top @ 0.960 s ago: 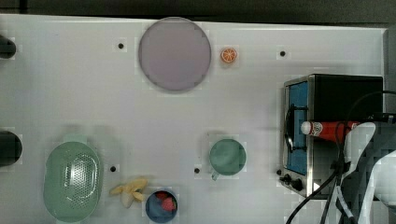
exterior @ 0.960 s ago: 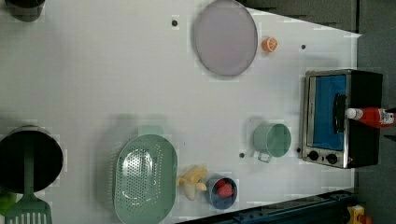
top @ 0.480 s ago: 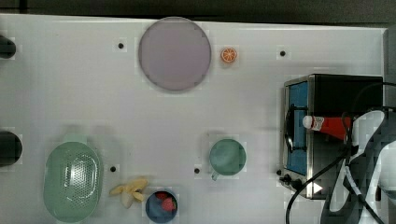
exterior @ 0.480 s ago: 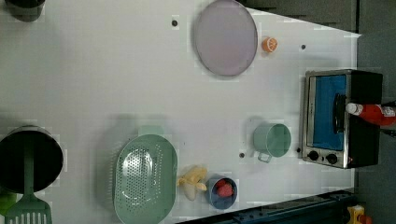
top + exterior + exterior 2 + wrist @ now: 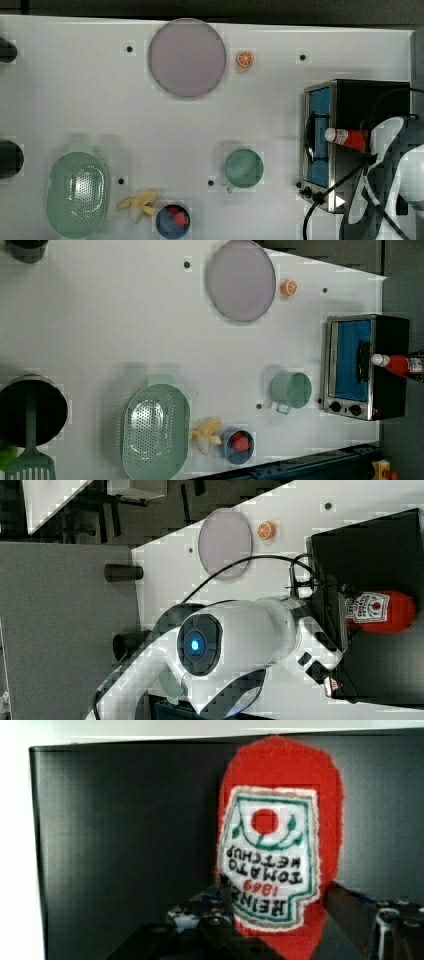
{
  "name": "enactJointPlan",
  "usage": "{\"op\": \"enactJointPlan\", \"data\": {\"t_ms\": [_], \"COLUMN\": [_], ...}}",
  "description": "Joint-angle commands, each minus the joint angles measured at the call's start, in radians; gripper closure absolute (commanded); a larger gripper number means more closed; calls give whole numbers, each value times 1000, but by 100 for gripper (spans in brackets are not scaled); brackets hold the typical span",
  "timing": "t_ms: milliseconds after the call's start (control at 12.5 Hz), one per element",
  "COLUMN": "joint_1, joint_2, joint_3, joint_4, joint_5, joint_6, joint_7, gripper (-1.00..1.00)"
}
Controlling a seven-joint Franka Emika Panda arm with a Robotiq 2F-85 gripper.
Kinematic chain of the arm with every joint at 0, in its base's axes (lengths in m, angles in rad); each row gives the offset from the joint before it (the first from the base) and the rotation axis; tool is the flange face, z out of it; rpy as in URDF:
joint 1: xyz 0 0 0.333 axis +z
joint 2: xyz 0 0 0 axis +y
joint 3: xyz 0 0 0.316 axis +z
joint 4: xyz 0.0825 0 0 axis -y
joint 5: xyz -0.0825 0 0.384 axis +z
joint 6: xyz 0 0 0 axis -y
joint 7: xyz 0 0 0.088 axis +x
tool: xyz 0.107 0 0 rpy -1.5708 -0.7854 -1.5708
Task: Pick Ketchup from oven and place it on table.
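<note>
Ketchup [image 5: 280, 845]: I find it lying on the oven [image 5: 372, 100] top near the table [image 5: 75, 100] edge. Gripper [image 5: 280, 920]: fingers flank the bottle; grasp I cannot tell. Open tabletop beside the oven.

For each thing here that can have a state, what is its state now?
ketchup: lying on its side on the oven's top, white cap toward the door side, between the fingers.
oven: door closed.
gripper: fingers on both sides of the bottle; a firm grip cannot be told.
green cup: upright, empty.
plate: empty.
</note>
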Motion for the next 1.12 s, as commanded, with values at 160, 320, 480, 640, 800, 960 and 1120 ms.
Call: {"op": "enactJointPlan", "data": {"t_ms": [160, 320, 480, 640, 800, 960, 1120], "joint_1": [66, 120, 175, 215, 233, 246, 251], "joint_2": [-144, -201, -218, -207, -193, -181, -177], "joint_3": [13, 65, 166, 281, 346, 400, 424], "joint_4": [171, 182, 176, 159, 123, 49, -69], "joint_5": [6, -7, -17, -21, -45, -148, -192], "joint_6": [-325, -431, -434, -427, -395, -311, -177], "joint_7": [-28, -26, -20, -19, -18, -17, -16], "gripper": [-26, -26, -26, -26, -26, -26, -26]}}
